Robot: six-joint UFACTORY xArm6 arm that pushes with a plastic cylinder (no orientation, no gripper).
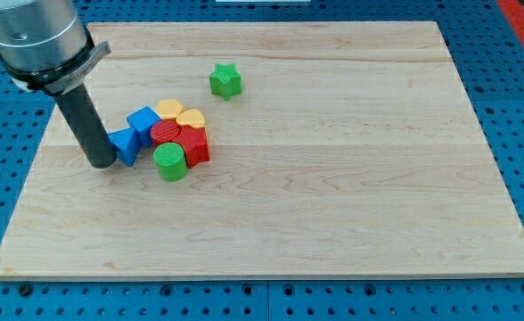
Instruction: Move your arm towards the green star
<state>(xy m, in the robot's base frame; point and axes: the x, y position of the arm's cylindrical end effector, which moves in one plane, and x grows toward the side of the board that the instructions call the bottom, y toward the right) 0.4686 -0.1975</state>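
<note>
My tip [102,164] sits on counter [333,205] at view's left, touching blue block [125,145]; green star [225,80] well apart, up-right. No jaws in view.

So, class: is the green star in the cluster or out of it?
Out: the green star sits alone, apart from the cluster near my tip.

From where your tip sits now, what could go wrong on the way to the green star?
1. My tip touches the blue block at the cluster's left edge. A straight line to the green star likely runs through the cluster, shoving the blue cube and yellow blocks.
2. Pushed blocks might then knock the star away.
3. Arriving fast could slide the star toward the view's top.
</note>
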